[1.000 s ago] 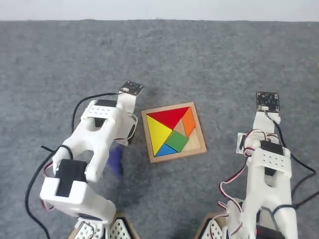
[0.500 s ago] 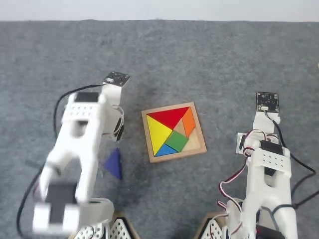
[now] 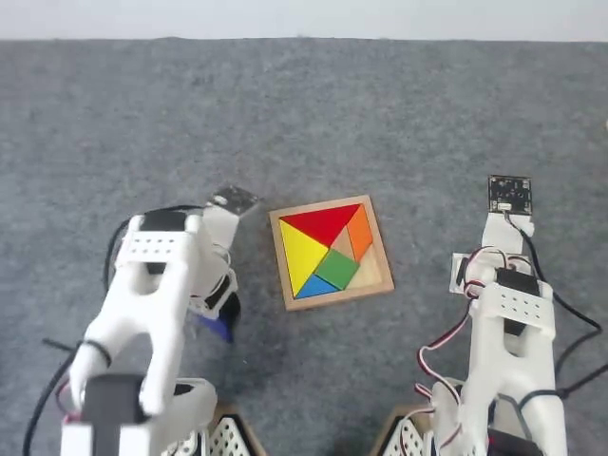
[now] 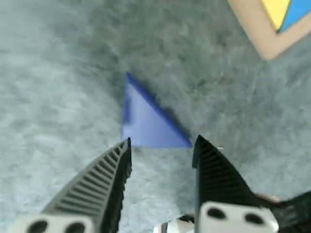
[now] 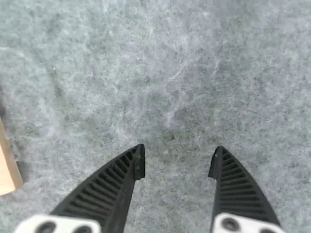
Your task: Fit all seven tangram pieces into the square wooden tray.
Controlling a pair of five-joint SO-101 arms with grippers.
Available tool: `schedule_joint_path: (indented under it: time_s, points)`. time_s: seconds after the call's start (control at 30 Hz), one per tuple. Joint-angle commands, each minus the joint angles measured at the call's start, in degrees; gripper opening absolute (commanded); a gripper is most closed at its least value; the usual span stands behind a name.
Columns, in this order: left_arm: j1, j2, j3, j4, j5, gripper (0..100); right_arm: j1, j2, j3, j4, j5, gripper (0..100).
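- left gripper [image 4: 163, 141]: fingers spread, tips at the edge of the blue triangle [image 4: 146, 125], which lies on the grey carpet [image 5: 146, 73] near the wooden tray [image 3: 376, 275].
- tray: coloured pieces inside, one corner bare.
- right gripper [image 5: 177, 154]: spread over carpet.

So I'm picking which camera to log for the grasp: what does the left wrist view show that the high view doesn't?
Left wrist view: the left gripper, jaws open, tips just short of the dark blue triangle lying flat on the grey mat. High view: the whole tray, the coloured pieces in it, bare wood at its right side, and the right arm. Both: the triangle and the tray corner nearest it.
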Motion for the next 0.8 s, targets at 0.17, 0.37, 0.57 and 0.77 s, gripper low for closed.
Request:
schedule_joint_path:
  time_s: [0.17, 0.37, 0.57, 0.77]
  points:
    - [0.97, 11.25, -0.48, -2.20, -2.55, 21, -0.22, -1.63, -1.67, -0.84, -0.09, 23.6]
    - [0.53, 18.20, -3.47, -5.80, -2.29, 21, -0.22, -1.63, -1.67, -0.84, -0.09, 23.6]
    - [0.53, 24.00, -10.24, -6.07, 1.67, 21, -0.13, -1.63, -1.76, -0.84, -0.09, 23.6]
    - [0.53, 26.29, -11.65, -6.07, 3.34, 21, -0.13, -1.63, -1.76, -0.84, -0.09, 23.6]
